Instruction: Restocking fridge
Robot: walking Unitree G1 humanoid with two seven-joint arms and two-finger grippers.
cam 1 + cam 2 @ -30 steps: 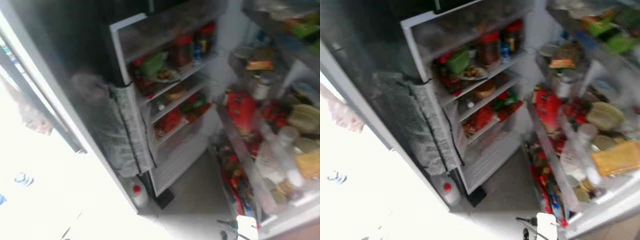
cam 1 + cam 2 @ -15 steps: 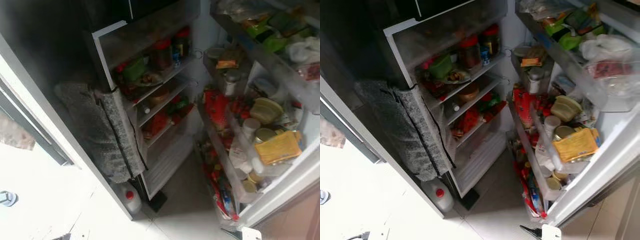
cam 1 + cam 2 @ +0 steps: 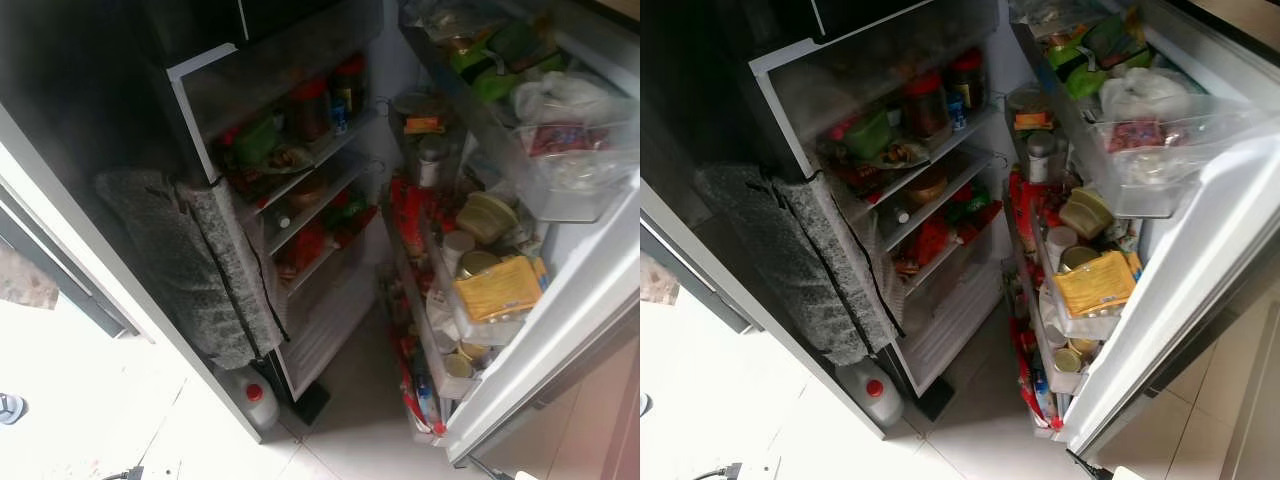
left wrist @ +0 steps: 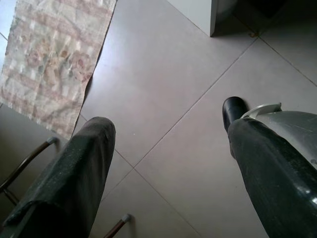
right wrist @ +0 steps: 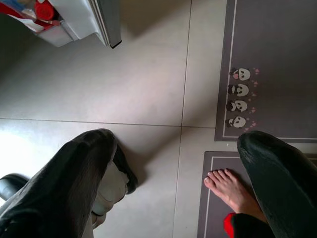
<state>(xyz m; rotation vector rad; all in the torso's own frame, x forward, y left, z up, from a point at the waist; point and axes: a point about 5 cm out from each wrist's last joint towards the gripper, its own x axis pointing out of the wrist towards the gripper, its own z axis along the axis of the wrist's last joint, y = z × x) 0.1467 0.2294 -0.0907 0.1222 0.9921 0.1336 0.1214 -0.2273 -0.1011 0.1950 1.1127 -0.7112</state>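
Note:
The fridge stands open before me, its shelves (image 3: 300,175) holding red-lidded jars (image 3: 308,105), a green tub (image 3: 258,140) and red packets. Its door (image 3: 570,300) swings out to the right, with bins crowded by a yellow packet (image 3: 497,287), cans, bottles and a white plastic bag (image 3: 560,100). Both arms hang low over the floor. My left gripper (image 4: 166,116) is open above bare tiles with nothing between its fingers. My right gripper (image 5: 176,139) is open too, also holding nothing.
A grey towel (image 3: 190,265) hangs on the fridge's left side, and a white jug with a red cap (image 3: 252,400) stands below it. A person's bare foot (image 5: 233,191) rests on a grey panda mat (image 5: 277,64). A patterned rug (image 4: 49,64) and chair legs (image 4: 25,163) lie near my left gripper.
The head camera has swung, so the fridge door fills more of the right side and the picture is sharper. The fridge door has swung partly towards closed.

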